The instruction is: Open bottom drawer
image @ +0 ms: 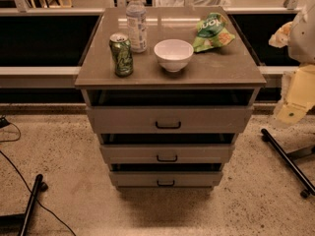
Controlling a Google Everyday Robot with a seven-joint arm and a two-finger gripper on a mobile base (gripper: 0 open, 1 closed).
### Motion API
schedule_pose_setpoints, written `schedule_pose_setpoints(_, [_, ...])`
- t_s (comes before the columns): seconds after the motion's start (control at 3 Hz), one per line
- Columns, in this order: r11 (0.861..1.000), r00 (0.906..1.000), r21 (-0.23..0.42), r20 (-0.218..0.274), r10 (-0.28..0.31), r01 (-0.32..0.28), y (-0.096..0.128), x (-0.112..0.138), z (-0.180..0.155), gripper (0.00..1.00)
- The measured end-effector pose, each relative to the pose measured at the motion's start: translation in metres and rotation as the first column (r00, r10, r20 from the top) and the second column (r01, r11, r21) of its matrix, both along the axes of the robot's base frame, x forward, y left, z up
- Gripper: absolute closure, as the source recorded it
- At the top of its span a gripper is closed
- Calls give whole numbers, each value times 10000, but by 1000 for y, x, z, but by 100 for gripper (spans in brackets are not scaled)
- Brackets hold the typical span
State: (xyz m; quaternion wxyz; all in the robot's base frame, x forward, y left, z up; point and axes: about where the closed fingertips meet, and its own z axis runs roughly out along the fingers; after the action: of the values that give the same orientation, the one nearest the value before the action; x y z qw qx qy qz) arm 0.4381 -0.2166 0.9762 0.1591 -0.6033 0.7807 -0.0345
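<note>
Far left, on the speckled floor: black cable (10, 162) trailing in from the edge, then a black stand leg (31, 201) with a small caster at its upper end. Both well apart from the cabinet.

Centre: grey-beige cabinet with its top as the desk (226, 72). On the desk, from the left: green can (121, 54) upright near the front-left corner; clear water bottle (136, 21) upright just behind it, white cap on; white bowl (173, 54) upright, about mid-desk; green snack bag (211, 32) lying flat toward the back right. None overhanging the front edge.

Below the desk, three fronts stacked: top drawer (123, 120), middle drawer (206, 154), bottom drawer (138, 179). Bottom drawer lowest, just above the floor, narrowest front in this view, small black pull handle (166, 183) centred on it. Dark gap above each front; cannot tell how far out any of them sits. Nothing in front of the bottom handle.

Right of the cabinet: second black stand leg (288, 160) running diagonally across the floor, caster at its lower end, off to the side of the drawer fronts.

Far right edge: white arm (304, 33) partly cut off by the frame, hanging down into a pale yellow section. Pincer (290, 113) at its lower tip, angled down and left, beside the cabinet's right side above desk-top height. Touching nothing, well apart from the bottom drawer. Open or closed: cannot tell.
</note>
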Motion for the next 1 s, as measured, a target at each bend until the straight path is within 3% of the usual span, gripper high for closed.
schedule_pose_setpoints(0.33, [10000, 10000, 0, 1, 0, 0, 0, 0, 0, 0])
schedule_pose_setpoints(0.67, [10000, 9997, -14, 232, -45, 45, -7, -7, 22, 0])
schedule_pose_setpoints(1.0, [9958, 9997, 902, -184, 154, -137, -22, -7, -19, 0])
